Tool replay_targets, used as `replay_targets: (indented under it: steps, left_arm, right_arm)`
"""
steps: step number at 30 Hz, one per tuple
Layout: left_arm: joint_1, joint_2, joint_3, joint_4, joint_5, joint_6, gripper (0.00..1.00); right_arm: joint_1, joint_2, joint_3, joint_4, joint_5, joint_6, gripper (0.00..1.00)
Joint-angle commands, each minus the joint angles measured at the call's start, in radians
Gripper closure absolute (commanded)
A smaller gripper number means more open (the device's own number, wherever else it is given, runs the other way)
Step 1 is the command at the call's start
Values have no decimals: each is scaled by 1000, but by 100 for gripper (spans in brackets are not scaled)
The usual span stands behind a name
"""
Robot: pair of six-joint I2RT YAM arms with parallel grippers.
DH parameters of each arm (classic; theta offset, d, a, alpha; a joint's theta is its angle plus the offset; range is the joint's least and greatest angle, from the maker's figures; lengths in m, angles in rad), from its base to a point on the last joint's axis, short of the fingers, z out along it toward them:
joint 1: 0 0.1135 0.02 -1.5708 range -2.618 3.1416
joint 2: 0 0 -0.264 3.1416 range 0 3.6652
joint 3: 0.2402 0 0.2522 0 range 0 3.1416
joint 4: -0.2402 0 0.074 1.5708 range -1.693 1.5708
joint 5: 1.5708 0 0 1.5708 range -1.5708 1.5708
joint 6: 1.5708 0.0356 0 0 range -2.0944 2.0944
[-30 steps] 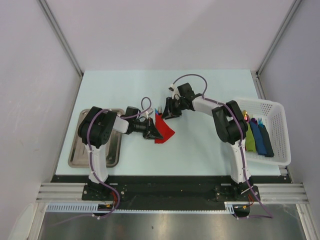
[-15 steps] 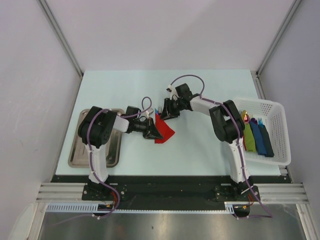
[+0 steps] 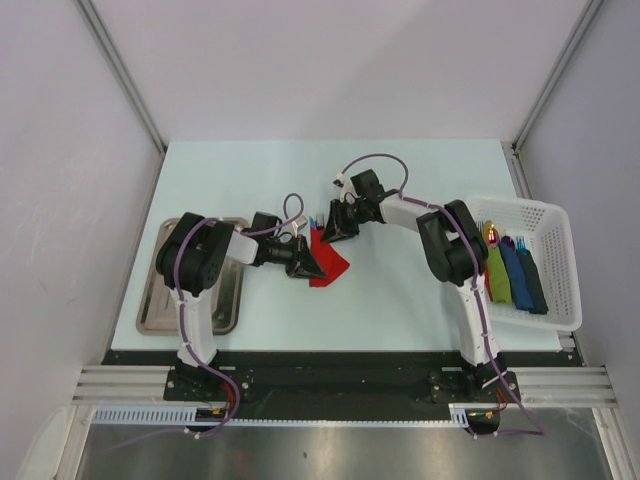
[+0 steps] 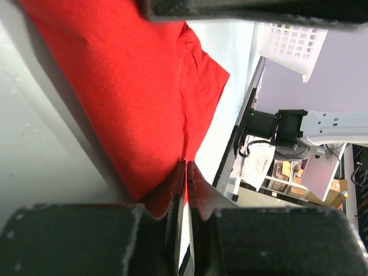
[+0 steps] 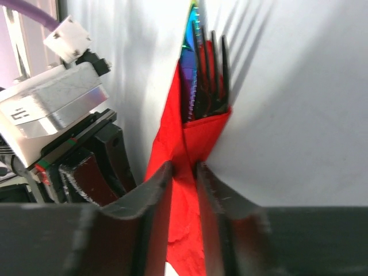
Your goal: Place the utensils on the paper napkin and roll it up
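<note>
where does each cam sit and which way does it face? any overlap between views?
Top external: above and behind the bases, looking down on the table; both arms in view.
Left wrist: on the left arm, facing along the left claw, shut on the paper napkin.
Right wrist: on the right arm, facing along the right claw, gripping the paper napkin; utensils poke out beyond.
Shared: all three show the paper napkin.

Utensils [image 5: 210, 69]: tines and tips alone show; handles hidden inside the napkin [image 5: 200, 131]. Top view: tips too small to tell apart. Left wrist view: napkin cut off by the picture's edge.
</note>
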Motion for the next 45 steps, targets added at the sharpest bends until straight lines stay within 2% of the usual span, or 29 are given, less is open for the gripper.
replay_targets:
  steps: [1, 6, 9, 11, 12, 16, 19, 23, 26, 28, 29, 31, 32, 38, 41, 45]
  left_arm:
    - [13, 42, -11, -52, -107, 60, 89]
    - [19, 36, -5, -49, -107, 62, 89]
    - [28, 1, -4, -35, -98, 66, 87]
    - [35, -35, 6, -27, -95, 71, 82]
    - [44, -81, 12, -26, -98, 72, 74]
    - [79, -200, 50, -33, -116, 80, 58]
    - [108, -277, 98, -108, -150, 147, 44]
    - [133, -334, 133, -242, -179, 244, 39]
    - [153, -369, 125, -273, -202, 263, 28]
    - [160, -392, 125, -273, -213, 261, 26]
    - [165, -400, 127, -280, -219, 266, 19]
    - [168, -415, 125, -280, -227, 272, 15]
    - [168, -431, 122, -277, -239, 273, 8]
    - [171, -464, 119, -285, -283, 289, 0]
    - [176, -475, 157, -322, -309, 322, 0]
    - [180, -559, 154, -288, -363, 328, 0]
  right_arm:
    - [5, 102, -22, -102, 54, -16, 78]
    - [-19, 123, -22, -84, -12, -7, 100]
    - [-35, 112, -23, -19, -86, 16, 100]
    - [-36, 88, -27, 14, -128, 30, 100]
    - [-36, 79, -27, 48, -139, 36, 100]
    - [-36, 39, -16, 139, -185, 91, 100]
    - [-36, 17, -4, 162, -196, 123, 100]
    - [-38, -13, -8, 174, -198, 136, 100]
    - [-38, -36, -16, 180, -196, 134, 100]
    - [-41, -58, -19, 185, -196, 133, 100]
    - [-41, -64, -23, 195, -198, 134, 100]
    - [-41, -81, -31, 208, -204, 137, 100]
    - [-41, -87, -36, 214, -205, 137, 100]
    - [-45, -125, -57, 243, -219, 134, 100]
    - [-47, -159, -66, 270, -231, 139, 100]
    - [-46, -216, -74, 321, -262, 159, 100]
